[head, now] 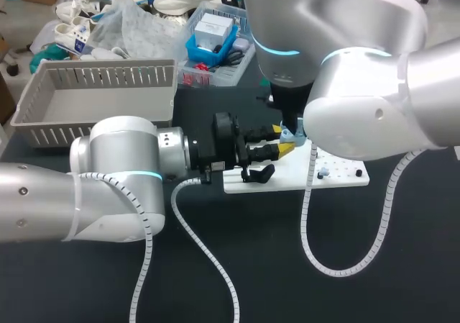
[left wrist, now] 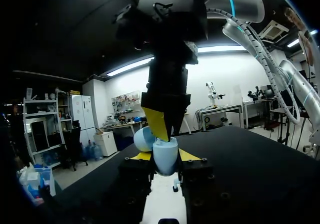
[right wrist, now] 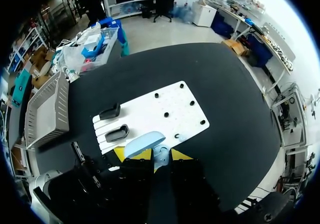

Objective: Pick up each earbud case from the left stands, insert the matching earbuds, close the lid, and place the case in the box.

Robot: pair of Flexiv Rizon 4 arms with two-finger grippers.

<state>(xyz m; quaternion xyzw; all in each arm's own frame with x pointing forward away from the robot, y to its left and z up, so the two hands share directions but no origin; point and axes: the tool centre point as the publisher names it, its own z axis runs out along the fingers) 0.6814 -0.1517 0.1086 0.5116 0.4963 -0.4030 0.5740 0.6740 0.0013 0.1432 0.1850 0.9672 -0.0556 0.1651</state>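
**Views compared.** The left wrist view shows the left gripper clamped on the earbud case. One yellow-tipped finger presses each side of its light-blue body, and the lid is swung open. The same view shows the right gripper coming down from above, its tip at the open mouth of the case. Both wrist views show that the right gripper is nearly together. The head view shows this meeting point just left of the right arm's large joints. The right wrist view looks straight down past the open lid onto the white board, which the left wrist view shows only as a strip under the left gripper.

**Count.**
- One case, held above the near edge of the board.
- Two black stands, side by side at the board's end nearest the box. The head view shows only one of them clearly.
- One grey slatted box.

**Containers.** The box sits at the far left of the dark worktop, well apart from the board. What the open case holds cannot be made out.
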